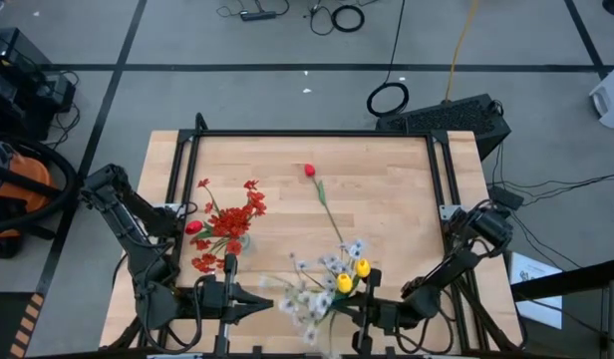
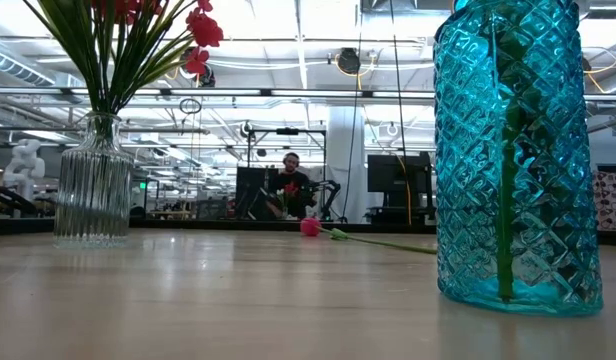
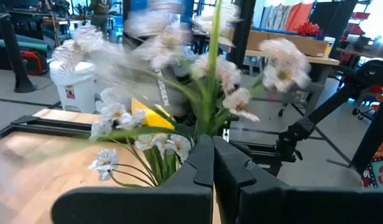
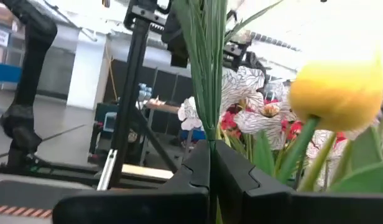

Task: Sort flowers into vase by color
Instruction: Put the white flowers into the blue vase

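Risk sits with the lone red tulip [image 1: 310, 171]: it lies flat mid-table, well apart from both arms, and a long reach across could brush the standing bouquets.

High view: left gripper [image 1: 255, 303] and right gripper [image 1: 345, 308] are held up at the near edge, pointing at each other, red flowers [image 1: 227, 221] beside the left, white and yellow flowers [image 1: 332, 282] between them.

Low view: clear vase [image 2: 93, 186] holds the red stems; blue vase [image 2: 516, 160] stands tall and could tip if knocked.

Left wrist view: fingers [image 3: 201, 165] are pressed together, gripping nothing, blossoms just ahead.

Right wrist view: fingers [image 4: 232, 171] are likewise closed but hold green stems, a yellow tulip [image 4: 337, 91] close in front.
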Controlling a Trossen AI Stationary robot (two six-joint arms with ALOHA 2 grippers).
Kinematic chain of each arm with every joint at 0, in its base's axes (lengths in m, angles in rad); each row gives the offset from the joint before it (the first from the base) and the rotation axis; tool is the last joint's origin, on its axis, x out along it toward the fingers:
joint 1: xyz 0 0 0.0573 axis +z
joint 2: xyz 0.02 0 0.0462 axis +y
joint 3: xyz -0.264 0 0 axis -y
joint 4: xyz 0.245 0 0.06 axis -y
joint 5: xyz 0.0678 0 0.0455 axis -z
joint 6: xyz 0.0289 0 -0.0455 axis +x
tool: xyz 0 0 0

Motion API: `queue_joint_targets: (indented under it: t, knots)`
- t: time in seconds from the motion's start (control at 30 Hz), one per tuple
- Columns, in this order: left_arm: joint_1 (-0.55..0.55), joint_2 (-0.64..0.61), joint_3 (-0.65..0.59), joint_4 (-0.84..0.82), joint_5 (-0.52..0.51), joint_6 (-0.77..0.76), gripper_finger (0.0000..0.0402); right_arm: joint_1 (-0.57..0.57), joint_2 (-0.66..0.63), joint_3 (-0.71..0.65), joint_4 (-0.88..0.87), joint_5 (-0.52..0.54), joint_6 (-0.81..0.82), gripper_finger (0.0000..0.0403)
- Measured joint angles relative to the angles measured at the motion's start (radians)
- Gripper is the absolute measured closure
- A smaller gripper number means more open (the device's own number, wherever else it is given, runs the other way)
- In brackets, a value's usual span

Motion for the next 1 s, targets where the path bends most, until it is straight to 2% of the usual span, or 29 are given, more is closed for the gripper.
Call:
queue_joint_targets:
  t: [0.23, 0.43, 0.77, 1.0]
  knots:
    - [0.0, 0.0, 0.0, 0.0, 0.0, -0.001, 0.0402, -0.021, 0.019, 0.004, 0.03, -0.003, -0.031, 0.0403]
    - [0.0, 0.0, 0.0, 0.0, 0.0, -0.002, 0.0402, -0.02, 0.02, 0.004, -0.013, -0.001, -0.037, 0.0403]
    - [0.0, 0.0, 0.0, 0.0, 0.0, -0.002, 0.0402, -0.021, 0.02, -0.05, -0.035, 0.004, 0.067, 0.0403]
    - [0.0, 0.0, 0.0, 0.0, 0.0, 0.004, 0.0402, -0.014, 0.02, -0.065, -0.153, 0.005, 0.175, 0.0403]
